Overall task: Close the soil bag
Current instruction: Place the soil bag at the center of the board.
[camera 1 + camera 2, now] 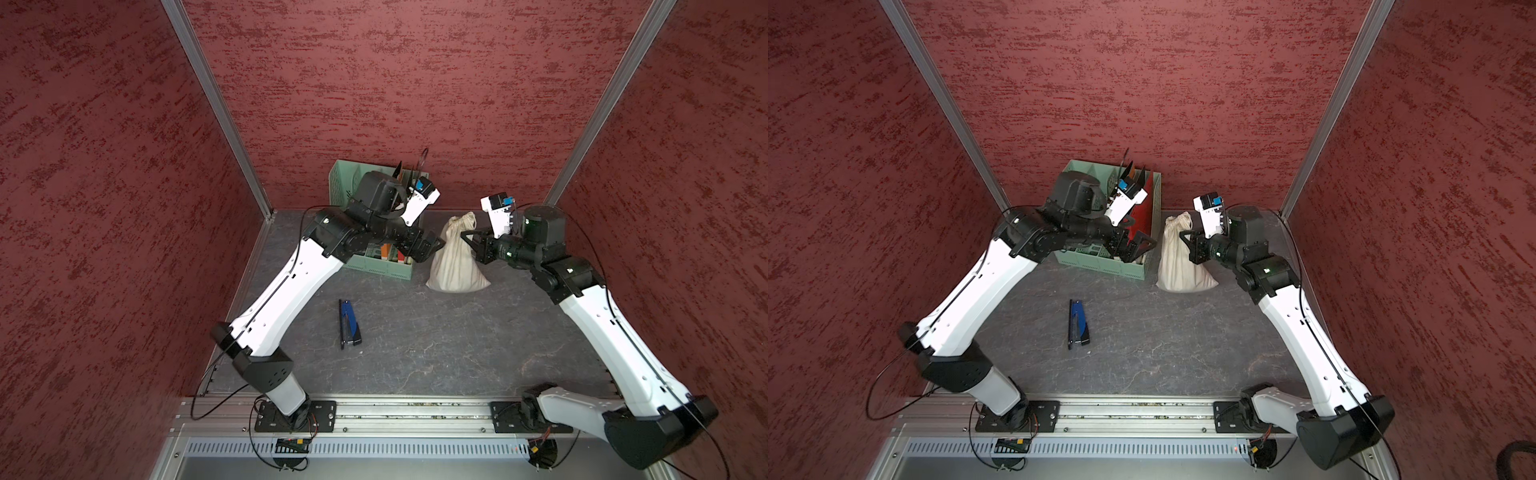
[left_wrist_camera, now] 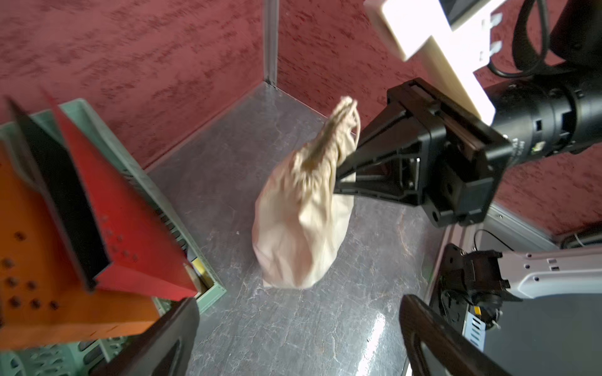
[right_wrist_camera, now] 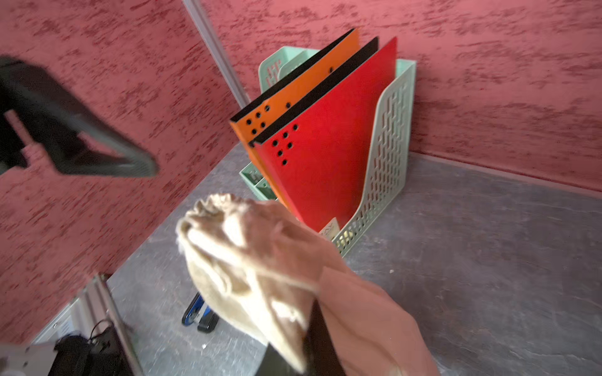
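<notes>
1. Soil bag [image 1: 455,257]: it stood upright on its broad base toward the back of the desk [image 1: 415,357]. It was just beside the green file rack [image 1: 376,268] and near the back wall [image 1: 395,83]. Its neck was gathered into a narrow tuft at the top.
2. Handling (judged): the bag was soft woven cloth over a loose fill, so probably weighty low down and limp above. A sideways pull would likely tip or sag it rather than slide it. The cloth looked rough rather than slippery, and not fragile.
3. Where to take hold (judged): the thin cord [image 2: 355,122] looped at the neck, or the bunched cloth just under it. A grip on the bulging belly would only dent it.
4. Right claw [image 2: 342,175]: its jaws were closed together, with the tips in the cloth just below the neck. The blurred right wrist view showed folds pinched against one finger.
5. Left claw [image 2: 298,312]: its jaws were spread wide and held nothing. It was on the rack side of the bag and clear of it.
6. Surface: dark grey, stone-patterned and smooth, with a slight sheen. A blue stapler [image 1: 349,322] lay well apart toward the front.
7. Room: red textured walls closed three sides, with metal posts at the corners. The rack, holding red and orange folders [image 3: 325,156], crowded the left claw's side.
</notes>
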Robot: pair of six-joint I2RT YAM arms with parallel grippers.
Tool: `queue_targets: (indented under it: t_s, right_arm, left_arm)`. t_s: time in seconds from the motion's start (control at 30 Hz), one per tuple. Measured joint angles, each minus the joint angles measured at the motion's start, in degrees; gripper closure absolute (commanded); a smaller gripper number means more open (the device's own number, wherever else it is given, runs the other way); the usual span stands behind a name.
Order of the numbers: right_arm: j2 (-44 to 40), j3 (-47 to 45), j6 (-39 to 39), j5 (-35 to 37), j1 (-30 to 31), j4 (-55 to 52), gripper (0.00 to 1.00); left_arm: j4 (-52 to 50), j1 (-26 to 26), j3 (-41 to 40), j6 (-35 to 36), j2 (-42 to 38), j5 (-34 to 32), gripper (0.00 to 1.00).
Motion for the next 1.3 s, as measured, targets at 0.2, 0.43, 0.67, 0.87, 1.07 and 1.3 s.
queue_targets:
  t_s: [0.2, 0.43, 0.67, 0.87, 1.07, 1.3]
  right_arm:
    - [5.4, -0.2, 6.8, 9.7, -0.1, 6.2, 1.00]
    - [15.6, -4.1, 14.4, 15.3, -0.1, 17.1, 1.00]
    - [23.8, -6.0, 24.1, 15.7, -0.1, 23.3, 1.00]
    - [28.2, -4.5, 26.1, 19.6, -0.5, 18.0, 0.97]
    - [32.0, -2.1, 23.1, 21.0, -1.4, 8.1, 0.53]
    - [19.5, -2.3, 16.7, 15.5, -5.6, 0.2, 0.02]
  left_arm:
    - [7.9, 8.0, -16.9, -8.1, -16.3, -4.1, 0.00]
    - [9.8, 19.0, -31.5, -16.9, -23.7, -4.4, 0.00]
    - [9.8, 28.6, -42.8, -21.9, -31.7, -2.0, 0.00]
    - [9.8, 34.8, -48.1, -24.1, -34.3, 0.7, 0.00]
    - [10.3, 38.8, -53.2, -24.5, -34.0, 2.7, 0.00]
    - [14.7, 41.3, -57.9, -24.6, -33.6, 3.1, 0.00]
